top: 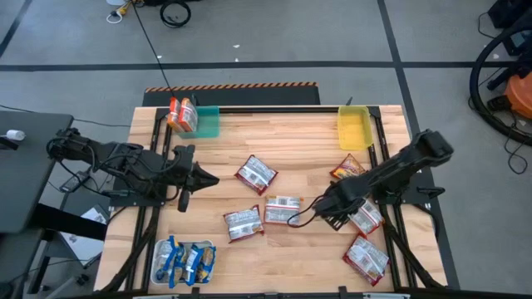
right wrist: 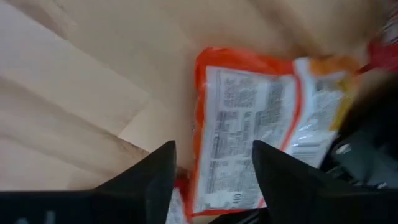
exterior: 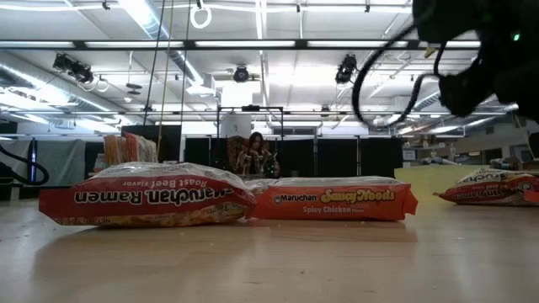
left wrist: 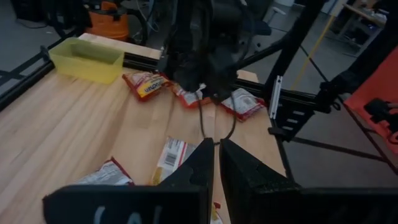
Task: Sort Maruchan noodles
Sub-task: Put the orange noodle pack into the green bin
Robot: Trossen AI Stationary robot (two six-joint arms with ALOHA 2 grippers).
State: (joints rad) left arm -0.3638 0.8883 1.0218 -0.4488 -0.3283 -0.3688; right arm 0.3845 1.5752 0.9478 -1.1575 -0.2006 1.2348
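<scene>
Several Maruchan packets lie flat on the wooden table: red-and-white ones (top: 255, 174), (top: 243, 223), (top: 366, 256), an orange-edged one (top: 283, 209) and an orange one (top: 347, 169). My right gripper (top: 322, 206) hangs open just left of the orange-edged packet. In the right wrist view, its fingers (right wrist: 214, 155) stand on either side of the printed back of that packet (right wrist: 249, 124), above it. My left gripper (top: 204, 177) is shut (left wrist: 217, 149) over the table's left part and holds nothing. At table height, a red Roast Beef packet (exterior: 147, 195) and an orange Spicy Chicken packet (exterior: 333, 199) lie end to end.
A teal tray (top: 206, 124) at the far left holds orange packets (top: 181, 115). There is a yellow tray (top: 353, 127) at the far right, and a clear tray (top: 158, 249) at the near left holds blue-and-yellow packets (top: 187, 259). Another packet (top: 366, 218) lies under the right arm. Bare wood stretches across the far middle.
</scene>
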